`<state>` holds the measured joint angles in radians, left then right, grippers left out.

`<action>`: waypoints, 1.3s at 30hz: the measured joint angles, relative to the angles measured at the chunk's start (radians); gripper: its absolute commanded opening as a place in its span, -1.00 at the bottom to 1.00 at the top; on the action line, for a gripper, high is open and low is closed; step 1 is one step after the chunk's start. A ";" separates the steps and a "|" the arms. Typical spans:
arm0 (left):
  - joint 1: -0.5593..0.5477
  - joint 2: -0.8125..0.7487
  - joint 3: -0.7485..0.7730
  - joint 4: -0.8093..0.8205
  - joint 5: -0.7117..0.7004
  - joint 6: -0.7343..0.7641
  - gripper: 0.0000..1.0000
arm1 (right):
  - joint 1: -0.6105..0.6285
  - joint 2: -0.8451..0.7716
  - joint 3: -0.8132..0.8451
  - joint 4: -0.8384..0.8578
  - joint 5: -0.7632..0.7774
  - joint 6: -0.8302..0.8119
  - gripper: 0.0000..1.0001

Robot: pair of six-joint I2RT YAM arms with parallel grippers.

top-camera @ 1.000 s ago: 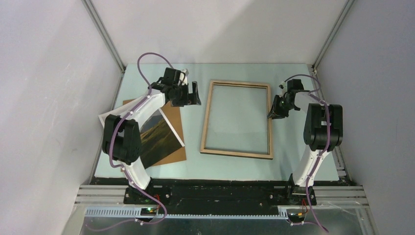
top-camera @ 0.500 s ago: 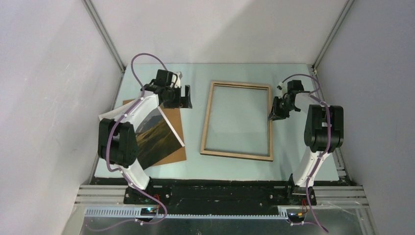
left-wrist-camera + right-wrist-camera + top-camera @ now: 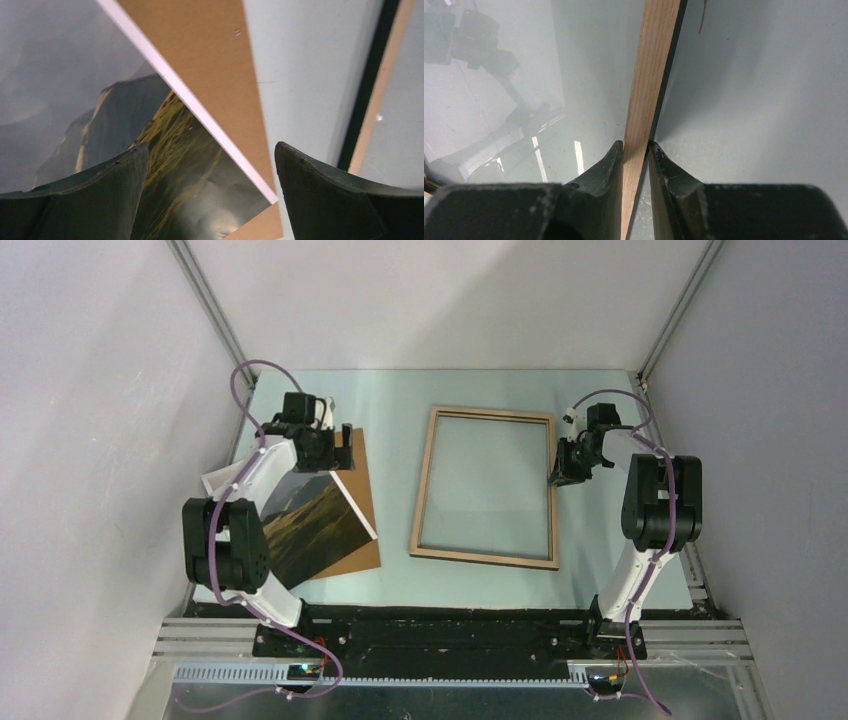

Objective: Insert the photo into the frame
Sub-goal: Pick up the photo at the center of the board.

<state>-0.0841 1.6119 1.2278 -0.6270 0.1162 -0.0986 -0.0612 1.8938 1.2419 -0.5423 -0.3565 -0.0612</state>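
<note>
The frame (image 3: 423, 480) lies flat mid-table, light-wood side up, with its clear pane (image 3: 524, 75) inside. My right gripper (image 3: 560, 472) is shut on the frame's right rail (image 3: 655, 60); in the right wrist view the gripper (image 3: 635, 146) has both fingers pressed against the wood strip. The photo (image 3: 315, 520), dark mountains and yellow-green hills with a white border, lies picture-up on the left, askew on a brown backing panel (image 3: 362, 485). My left gripper (image 3: 343, 448) hovers open over the photo's far right edge. In the left wrist view this gripper (image 3: 210, 147) spans the photo (image 3: 100, 115) and its white border, nothing between the fingers.
The brown backing panel (image 3: 200, 60) sticks out from under the photo on its right and near sides. A strip of pale table separates it from the frame's left rail (image 3: 380, 95). Grey walls close in left, right and behind; the left arm covers the photo's left part.
My left arm has swung left, from beside the frame's far left corner to above the photo and backing panel, still open. The right gripper and the frame have stayed put.
</note>
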 measured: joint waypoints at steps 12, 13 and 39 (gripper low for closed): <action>0.227 -0.124 -0.152 -0.023 -0.069 0.092 0.99 | 0.042 -0.063 0.012 -0.016 0.005 -0.046 0.39; 0.248 -0.132 -0.163 -0.024 -0.071 0.099 0.99 | 0.054 -0.076 0.019 -0.015 0.008 -0.045 0.41; 0.724 -0.208 -0.265 -0.045 -0.094 0.304 0.98 | 0.740 0.234 0.708 -0.071 0.074 -0.039 0.48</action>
<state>0.6403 1.4040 0.9630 -0.6716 0.0223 0.2058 0.6788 2.1281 1.9495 -0.6128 -0.2821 -0.1001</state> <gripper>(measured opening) 0.994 0.739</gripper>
